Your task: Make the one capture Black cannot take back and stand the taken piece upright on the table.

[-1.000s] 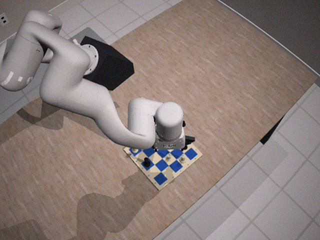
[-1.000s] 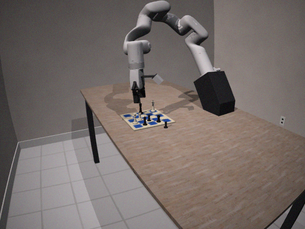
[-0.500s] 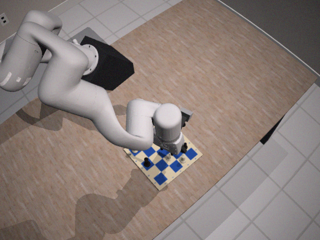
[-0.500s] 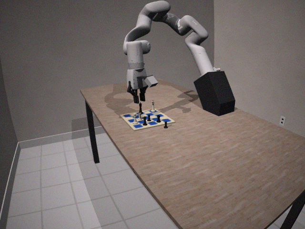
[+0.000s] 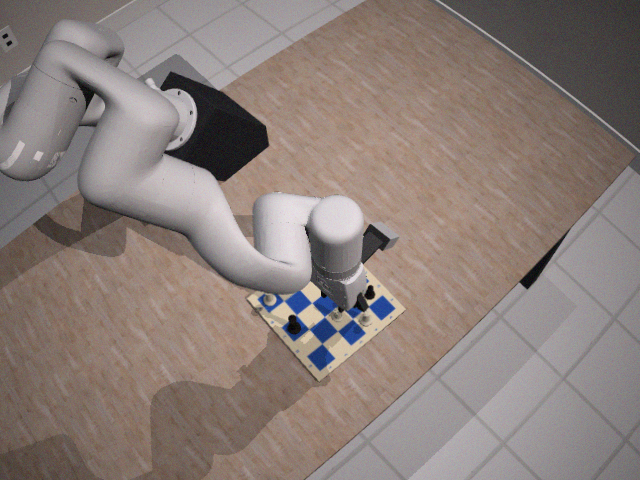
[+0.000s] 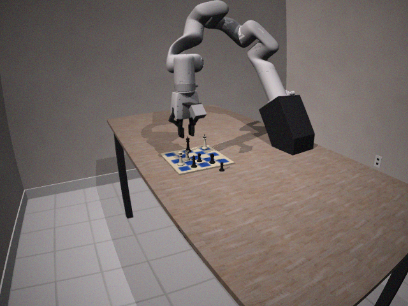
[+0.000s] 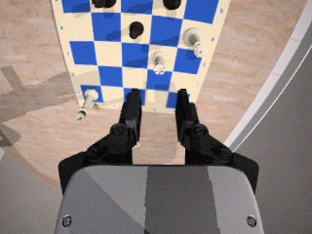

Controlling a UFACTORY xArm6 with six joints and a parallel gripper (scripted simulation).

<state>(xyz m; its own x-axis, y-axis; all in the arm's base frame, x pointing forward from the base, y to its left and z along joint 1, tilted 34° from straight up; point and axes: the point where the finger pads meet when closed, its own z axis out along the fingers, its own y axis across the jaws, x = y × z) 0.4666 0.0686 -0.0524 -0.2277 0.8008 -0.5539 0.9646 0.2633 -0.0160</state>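
Observation:
The small blue-and-cream chessboard (image 5: 325, 322) lies near the table's edge; it also shows in the exterior view (image 6: 197, 159) and the wrist view (image 7: 139, 33). My gripper (image 7: 158, 99) hovers above the board (image 6: 185, 133), fingers pointing down, narrowed to a gap with nothing between them. A small white piece (image 7: 159, 60) stands just ahead of the fingertips, and another white piece (image 7: 193, 39) is to its right. A tall white piece (image 7: 88, 100) stands at a board corner. A tall black piece (image 6: 188, 143) stands just under the gripper.
A black pawn (image 6: 221, 166) stands upright on the table beside the board. The arm's black base block (image 6: 286, 123) sits at the table's far side. The table edge runs close to the board (image 5: 361, 392).

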